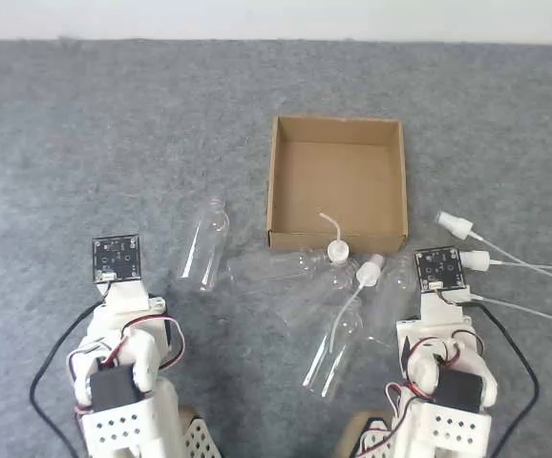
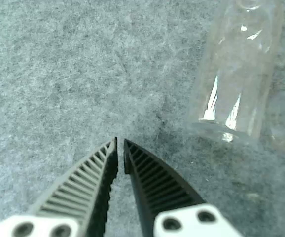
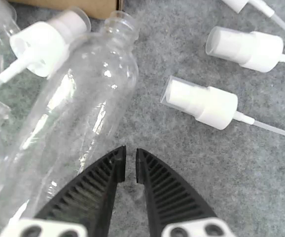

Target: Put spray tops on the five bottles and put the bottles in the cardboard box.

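Where the grey felt mat (image 1: 85,134) runs up to a pale wall (image 1: 257,17) at the far edge, the high view looks down on the open cardboard box (image 1: 338,181) at mid-table. A lone bottle (image 1: 205,244) lies on its side left of the box, apart from it. More clear bottles (image 1: 338,305) lie jumbled just before the box's near wall (their outlines are hard to separate on the felt). Two white spray tops (image 1: 337,250) sit among them. Three further tops (image 1: 456,225) lie right of the box, their thin tubes trailing rightwards. The left arm (image 1: 123,363) and the right arm (image 1: 443,377) stand at the near edge, well apart, black cables looping beside each.

In the left wrist view, the left gripper (image 2: 120,145) hangs over bare felt with its ribbed fingers (image 2: 90,182) drawn together, only a sliver between the tips and nothing between them. The lone bottle (image 2: 236,79) lies near, not touched.

In the right wrist view, the right gripper (image 3: 130,155) is likewise closed on nothing. Just beside it lies an uncapped bottle (image 3: 78,113), its open neck towards the box corner (image 3: 78,6). One spray top (image 3: 46,39) lies by that neck. Three tops (image 3: 206,103) rest on the felt on the bottle's other side.
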